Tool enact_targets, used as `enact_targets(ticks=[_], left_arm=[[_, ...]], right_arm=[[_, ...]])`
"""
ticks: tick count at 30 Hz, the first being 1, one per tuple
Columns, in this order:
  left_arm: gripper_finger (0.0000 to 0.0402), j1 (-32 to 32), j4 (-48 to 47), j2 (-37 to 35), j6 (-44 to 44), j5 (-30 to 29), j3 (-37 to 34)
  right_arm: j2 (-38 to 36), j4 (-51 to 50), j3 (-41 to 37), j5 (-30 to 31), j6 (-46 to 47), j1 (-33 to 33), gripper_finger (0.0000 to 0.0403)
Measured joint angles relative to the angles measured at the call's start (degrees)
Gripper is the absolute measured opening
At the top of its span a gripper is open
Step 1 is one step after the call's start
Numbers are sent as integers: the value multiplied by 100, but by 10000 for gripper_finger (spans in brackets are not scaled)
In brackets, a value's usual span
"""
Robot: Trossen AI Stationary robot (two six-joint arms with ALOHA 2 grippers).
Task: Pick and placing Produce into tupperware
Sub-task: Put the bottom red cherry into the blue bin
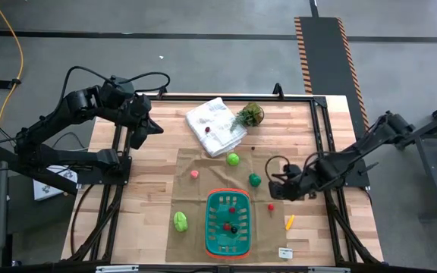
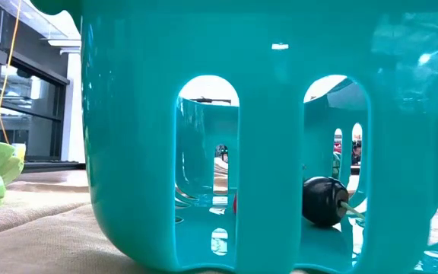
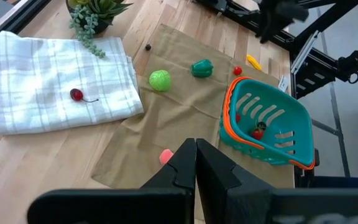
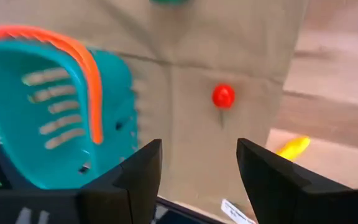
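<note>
The green basket [image 1: 227,224] with an orange rim stands on a tan cloth; small red pieces and a dark one [image 2: 325,202] lie inside it. On the cloth lie a light green round piece [image 1: 233,159], a dark green one [image 1: 255,180], a pink one [image 1: 194,174], a leafy green one [image 1: 180,221] and a tiny red one [image 4: 223,96]. An orange-yellow piece [image 1: 289,221] lies on the wood. A cherry [image 3: 76,94] rests on the white cloth. My right gripper [image 4: 199,149] is open, hovering just right of the basket near the red piece. My left gripper [image 3: 196,149] is shut, by the table's far left corner.
A folded white cloth [image 1: 215,125] and a small potted plant [image 1: 249,115] sit at the table's far side. A white label [image 1: 284,252] lies near the front edge. Bare wood shows left of the tan cloth [image 1: 196,197]. Black frame rails run along both table sides.
</note>
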Motion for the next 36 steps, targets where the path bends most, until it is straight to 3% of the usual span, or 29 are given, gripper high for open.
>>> enact_targets(ticks=[4, 16, 36], left_arm=[[1, -1, 0, 0, 0, -15, 2], [1, 1, 7, 1, 0, -115, 0], [1, 0, -19, 2, -90, -111, 0]], right_arm=[[420, 206, -4, -256, 34, 107, 199], [1270, 944, -4, -266, 53, 223, 199], [2096, 766, -4, -422, -647, -255, 199]])
